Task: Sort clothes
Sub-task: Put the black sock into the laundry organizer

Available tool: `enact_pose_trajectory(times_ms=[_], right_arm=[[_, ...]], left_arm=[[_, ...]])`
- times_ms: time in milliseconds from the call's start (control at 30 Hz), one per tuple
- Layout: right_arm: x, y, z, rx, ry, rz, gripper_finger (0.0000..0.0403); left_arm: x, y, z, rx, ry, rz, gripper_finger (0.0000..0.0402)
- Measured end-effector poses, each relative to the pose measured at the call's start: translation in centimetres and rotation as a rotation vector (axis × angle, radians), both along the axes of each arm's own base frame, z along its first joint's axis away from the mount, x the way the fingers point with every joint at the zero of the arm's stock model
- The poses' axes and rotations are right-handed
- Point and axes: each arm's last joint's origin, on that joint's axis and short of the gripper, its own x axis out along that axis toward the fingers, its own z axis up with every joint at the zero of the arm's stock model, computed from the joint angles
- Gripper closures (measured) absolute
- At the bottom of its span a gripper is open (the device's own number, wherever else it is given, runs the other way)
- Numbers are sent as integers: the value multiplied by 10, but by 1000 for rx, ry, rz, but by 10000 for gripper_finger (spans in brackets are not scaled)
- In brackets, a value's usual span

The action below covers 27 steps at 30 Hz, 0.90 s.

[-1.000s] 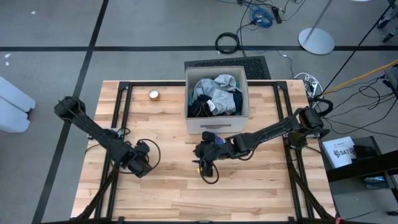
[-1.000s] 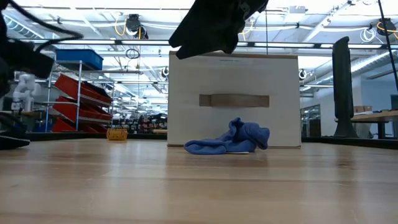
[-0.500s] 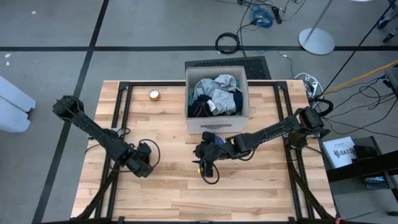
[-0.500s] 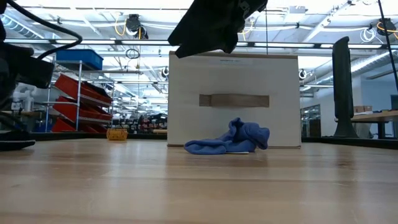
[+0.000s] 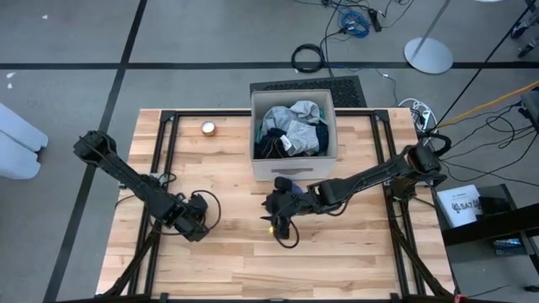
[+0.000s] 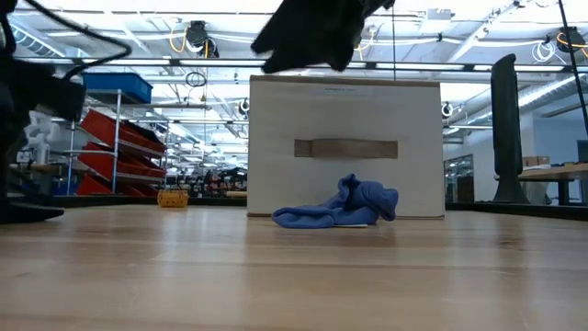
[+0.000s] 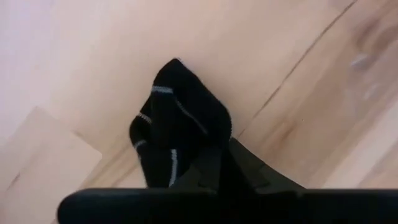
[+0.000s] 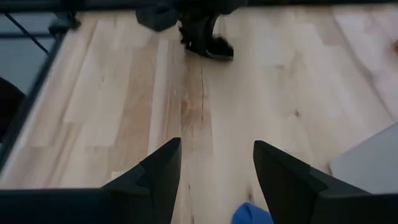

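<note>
A black sock with thin grey stripes (image 7: 180, 121) lies bunched on the wooden table at its left, and my left gripper (image 5: 193, 220) is shut on it from steeply above. In the high view the gripper hides the sock. My right gripper (image 5: 274, 207) hangs open above the table's middle, just in front of the box (image 5: 330, 147); nothing is between its fingers (image 8: 158, 171). A blue garment (image 6: 340, 208) lies on the table against the box's front wall. More clothes (image 5: 292, 128), grey, white and dark, fill the box. My left gripper pinches one end of the sock (image 7: 208, 155) between its two fingers, which come from above, pointing steeply down. The rest of the sock sticks out past the fingertips, crumpled, over the wood. Whether it rests on the table or is lifted, I cannot tell.
A small round thing (image 5: 208, 128) sits at the far left of the table. Black frame rails (image 5: 165, 151) run along both sides. Bare wood (image 5: 236, 261) stretches across the near half.
My left arm's wrist has tipped a little further down over its spot at the table's left. The right arm, the blue garment and the box have kept still.
</note>
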Motion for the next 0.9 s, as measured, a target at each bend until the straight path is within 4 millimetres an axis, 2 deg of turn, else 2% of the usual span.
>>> enact_pose_trajectory(times_ms=[300, 433, 600, 900], right_arm=[[-18, 0, 39, 26, -101, 10, 215], [-25, 6, 49, 34, -126, 29, 215], [-31, 10, 57, 41, -151, 48, 215], [-33, 11, 60, 43, -156, 52, 215]], left_arm=[[6, -3, 35, 86, 49, -54, 393], [10, -5, 52, 119, 37, -61, 394], [22, -10, 75, 174, -75, -151, 394], [53, -13, 125, 270, -326, -321, 394]])
